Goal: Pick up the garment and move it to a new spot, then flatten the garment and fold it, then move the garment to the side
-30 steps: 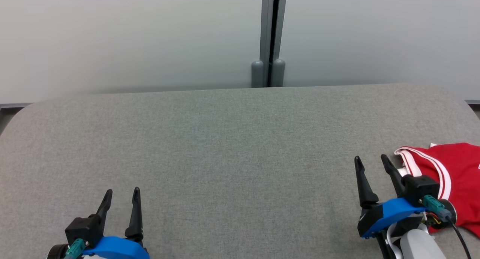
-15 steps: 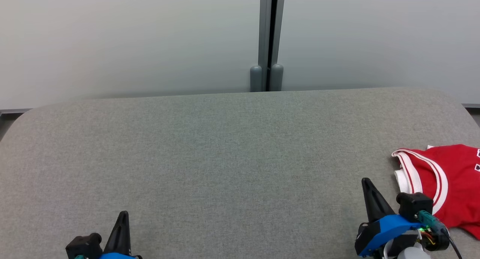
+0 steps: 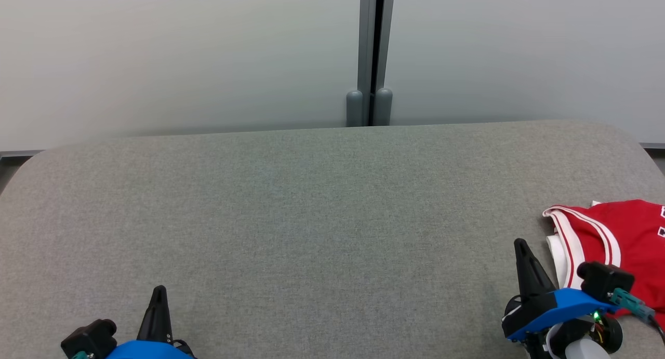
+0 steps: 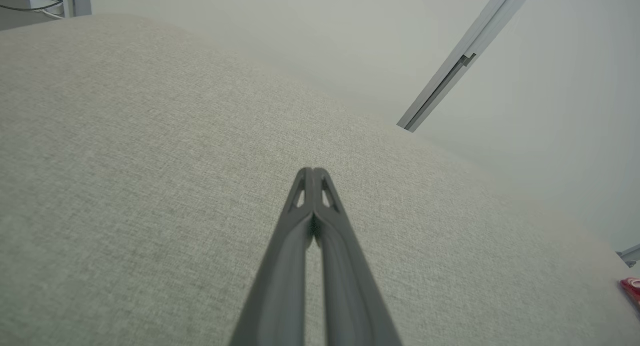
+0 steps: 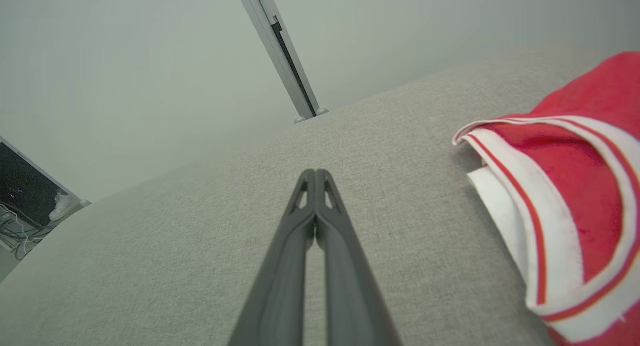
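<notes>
Garment (image 3: 628, 231), red with white trim, is lying on the grey counter (image 3: 332, 218) at its right edge, running out of the head view. Its fold is not showing, so the scene is fitting both a garment awaiting pickup and one set aside. The right hand (image 3: 519, 246), pressed together and empty, is sitting just beside its trimmed edge, and the left hand (image 3: 158, 292) is likewise together, well apart. A second ago both were spread and reaching further forward.

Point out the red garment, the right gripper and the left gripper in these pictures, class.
red garment (image 3: 636, 229), head view, on its plain red cloth.
right gripper (image 5: 315, 174), right wrist view, at the joined fingertips.
left gripper (image 4: 311, 171), left wrist view, at the joined fingertips.
</notes>
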{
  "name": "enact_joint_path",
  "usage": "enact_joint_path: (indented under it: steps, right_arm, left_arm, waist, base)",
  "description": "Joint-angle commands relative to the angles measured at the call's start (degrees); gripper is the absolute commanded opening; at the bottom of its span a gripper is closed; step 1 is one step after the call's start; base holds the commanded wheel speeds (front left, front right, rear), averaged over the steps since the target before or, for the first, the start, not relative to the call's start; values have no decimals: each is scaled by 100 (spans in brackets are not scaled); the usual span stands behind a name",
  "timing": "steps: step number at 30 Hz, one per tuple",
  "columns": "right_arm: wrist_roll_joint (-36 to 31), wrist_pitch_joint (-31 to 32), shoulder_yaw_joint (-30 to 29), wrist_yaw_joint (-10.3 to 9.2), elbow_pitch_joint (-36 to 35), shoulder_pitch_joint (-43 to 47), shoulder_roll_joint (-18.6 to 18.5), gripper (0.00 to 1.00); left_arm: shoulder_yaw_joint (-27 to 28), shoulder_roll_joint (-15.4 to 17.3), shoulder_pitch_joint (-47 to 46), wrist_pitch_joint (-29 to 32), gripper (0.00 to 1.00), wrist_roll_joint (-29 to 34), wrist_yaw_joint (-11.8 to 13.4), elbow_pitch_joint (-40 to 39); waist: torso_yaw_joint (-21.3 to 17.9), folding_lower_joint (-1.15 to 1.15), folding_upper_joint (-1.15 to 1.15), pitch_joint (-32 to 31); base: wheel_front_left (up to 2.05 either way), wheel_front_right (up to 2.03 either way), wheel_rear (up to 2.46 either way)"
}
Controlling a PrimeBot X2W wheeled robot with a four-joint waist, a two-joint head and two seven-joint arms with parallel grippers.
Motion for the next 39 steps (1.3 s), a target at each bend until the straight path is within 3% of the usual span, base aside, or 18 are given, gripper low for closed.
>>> enact_joint_path:
  steps: [1,39]
  right_arm:
    - [238,56,-25,1,-157,-1,-31,0]
    - [3311,803,-213,1,-865,240,-58,0]
  left_arm:
    - [51,17,-195,47,0,-207,4,-140]
    - [323,-93,-342,798,0,-2984,8,-713]
  waist:
    - [1,0,0,1]
    - [11,0,0,28]
  base:
    - [0,0,0]
    - [0,0,0]
